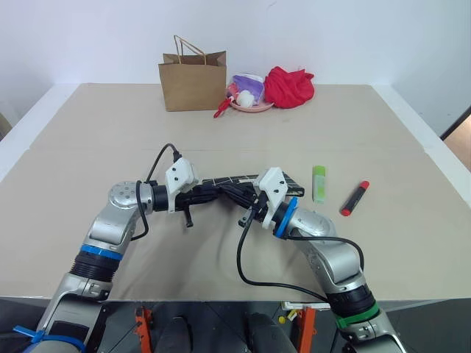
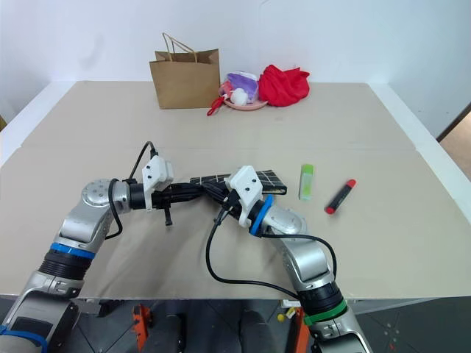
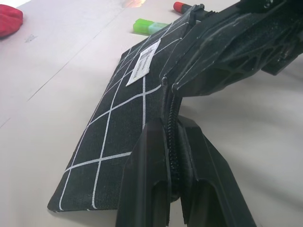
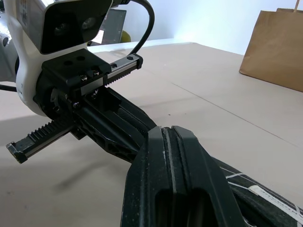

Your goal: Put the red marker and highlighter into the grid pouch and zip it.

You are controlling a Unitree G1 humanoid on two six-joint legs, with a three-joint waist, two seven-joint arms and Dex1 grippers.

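The grid pouch [image 1: 237, 179], black with white lines and a white label [image 3: 143, 67], is held just above the middle of the table between both grippers. My left gripper [image 1: 213, 193] is shut on one end of its zipper edge [image 3: 173, 124]. My right gripper [image 1: 240, 194] is shut on the same edge a little further along, its fingertips close to the left ones. The light-green highlighter [image 1: 319, 183] lies on the table right of the pouch. The red marker [image 1: 355, 198] lies beyond it, further right. Both lie free.
At the far edge of the table stand a brown paper bag [image 1: 193, 79], a pink plate [image 1: 251, 107] with small things on it, a red-handled utensil [image 1: 221, 111] and a red cloth [image 1: 288, 86]. Bare tabletop [image 1: 110, 140] surrounds the pouch.
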